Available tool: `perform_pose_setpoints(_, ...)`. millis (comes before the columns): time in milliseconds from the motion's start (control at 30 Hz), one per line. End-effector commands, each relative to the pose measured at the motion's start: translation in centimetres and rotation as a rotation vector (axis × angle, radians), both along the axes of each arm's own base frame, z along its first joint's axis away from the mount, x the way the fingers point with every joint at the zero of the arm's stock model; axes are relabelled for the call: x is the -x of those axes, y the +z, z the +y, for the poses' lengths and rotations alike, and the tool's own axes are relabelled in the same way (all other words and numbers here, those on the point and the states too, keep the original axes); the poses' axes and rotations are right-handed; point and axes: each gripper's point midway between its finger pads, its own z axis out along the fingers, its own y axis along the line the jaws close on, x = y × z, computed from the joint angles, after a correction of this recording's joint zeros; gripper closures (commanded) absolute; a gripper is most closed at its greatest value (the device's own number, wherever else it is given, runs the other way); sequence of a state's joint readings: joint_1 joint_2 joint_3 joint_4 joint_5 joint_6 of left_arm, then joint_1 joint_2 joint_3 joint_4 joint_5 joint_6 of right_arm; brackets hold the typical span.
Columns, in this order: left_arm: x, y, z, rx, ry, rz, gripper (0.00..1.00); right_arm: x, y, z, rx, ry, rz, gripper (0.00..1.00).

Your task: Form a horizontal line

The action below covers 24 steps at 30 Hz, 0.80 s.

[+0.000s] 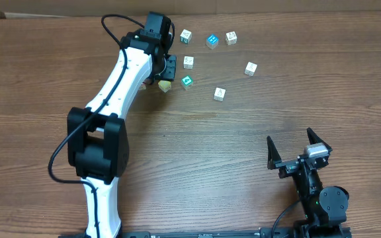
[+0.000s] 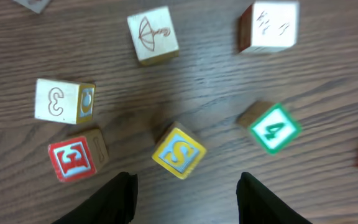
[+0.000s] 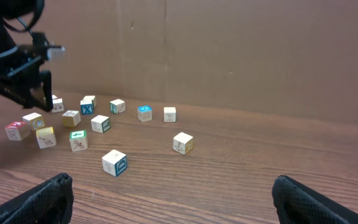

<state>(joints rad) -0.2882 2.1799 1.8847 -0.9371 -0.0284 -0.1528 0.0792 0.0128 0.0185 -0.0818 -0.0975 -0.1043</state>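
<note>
**Left pincer spread behind the yellow S cube**

The left gripper (image 2: 187, 186) is hanging at the bottom centre of the left wrist frame with its fingers apart, touching nothing. The pale yellow cube (image 2: 179, 151), marked S, is lying turned at an angle just above the gap between them. The red-faced cube (image 2: 73, 158) is sitting at lower left, with a white cube (image 2: 64, 101) marked 3 above it and a green cube (image 2: 272, 129) at right. The blue cube with a white X (image 3: 87, 107) is resting mid-left in the right wrist frame. The right gripper (image 1: 298, 147) is sitting spread wide at the overhead's lower right.
</note>
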Motion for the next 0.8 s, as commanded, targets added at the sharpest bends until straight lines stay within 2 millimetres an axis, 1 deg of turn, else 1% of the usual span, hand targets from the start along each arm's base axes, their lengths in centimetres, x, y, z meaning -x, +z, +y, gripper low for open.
perform_pose_setpoints(0,0.1,-2.6,0.4,-0.052,-0.068,0.041,0.49,0.0,-0.2,-0.1,0.001,-0.004,-0.005,0.0)
perform_pose_setpoints(33,0.1,-2.9,0.3,-0.052,-0.08,0.046,0.49,0.0,-0.2,-0.1,0.001,-0.004,-0.005,0.0)
perform_pose_setpoints(167,0.5,-4.7,-0.4,-0.04,-0.149,0.083,0.4,0.0,-0.2,-0.1,0.001,-0.004,-0.005,0.0)
perform_pose_setpoints(300,0.5,-6.6,-0.3,-0.053,-0.171,0.11,0.39,0.0,-0.2,-0.1,0.001,-0.004,-0.005,0.0)
perform_pose_setpoints(333,0.5,-6.8,-0.3,-0.054,-0.174,0.11,0.4,0.0,-0.2,-0.1,0.001,-0.004,-0.005,0.0)
perform_pose_setpoints(367,0.5,-7.2,-0.3,-0.055,-0.174,0.116,0.41,0.0,-0.2,-0.1,0.001,-0.004,-0.005,0.0)
perform_pose_setpoints(433,0.4,-7.4,-0.3,-0.055,-0.173,0.116,0.44,0.0,-0.2,-0.1,0.001,-0.004,-0.005,0.0)
perform_pose_setpoints(533,0.2,-7.4,-0.4,-0.053,-0.172,0.105,0.54,0.0,-0.2,-0.1,0.001,-0.004,-0.005,0.0)
perform_pose_setpoints(567,0.0,-7.3,-0.4,-0.051,-0.172,0.099,0.6,0.0,-0.2,-0.1,0.001,-0.004,-0.005,0.0)
perform_pose_setpoints(600,0.0,-7.3,-0.4,-0.05,-0.171,0.097,0.62,0.0,-0.2,-0.1,0.001,-0.004,-0.005,0.0)
perform_pose_setpoints(633,0.0,-7.3,-0.4,-0.048,-0.164,0.096,0.63,0.0,-0.2,-0.1,0.001,-0.004,-0.005,0.0)
perform_pose_setpoints(767,-0.1,-7.3,-0.5,-0.037,-0.123,0.098,0.62,0.0,-0.2,-0.1,0.001,-0.004,-0.005,0.0)
